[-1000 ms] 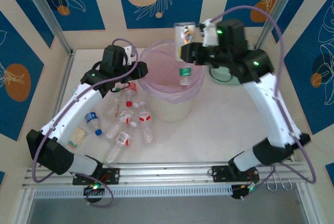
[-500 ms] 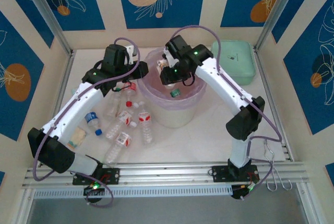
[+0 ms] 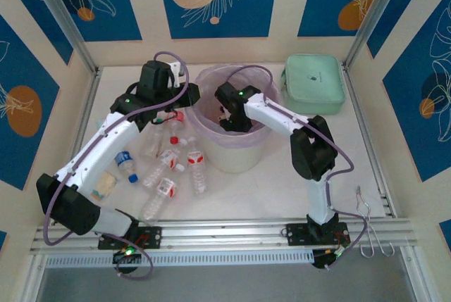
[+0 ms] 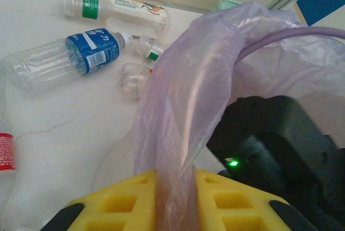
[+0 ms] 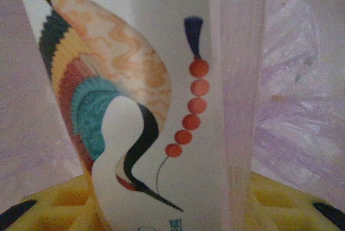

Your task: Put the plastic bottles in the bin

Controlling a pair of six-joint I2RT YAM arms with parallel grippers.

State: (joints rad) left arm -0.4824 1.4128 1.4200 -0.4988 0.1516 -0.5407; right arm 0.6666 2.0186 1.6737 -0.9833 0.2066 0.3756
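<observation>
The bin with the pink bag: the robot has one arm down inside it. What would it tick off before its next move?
1. The right gripper is inside the bin: ok, it sits within the rim.
2. The bottle is gripped: ok, the crane-label bottle sits between the yellow fingers, with pink film on both sides.
3. The left gripper pinches the bag edge: ok.
4. Room beneath the bottle for a drop: cannot tell.
5. The table is cleared: not ok, several loose bottles lie left of the bin.
</observation>
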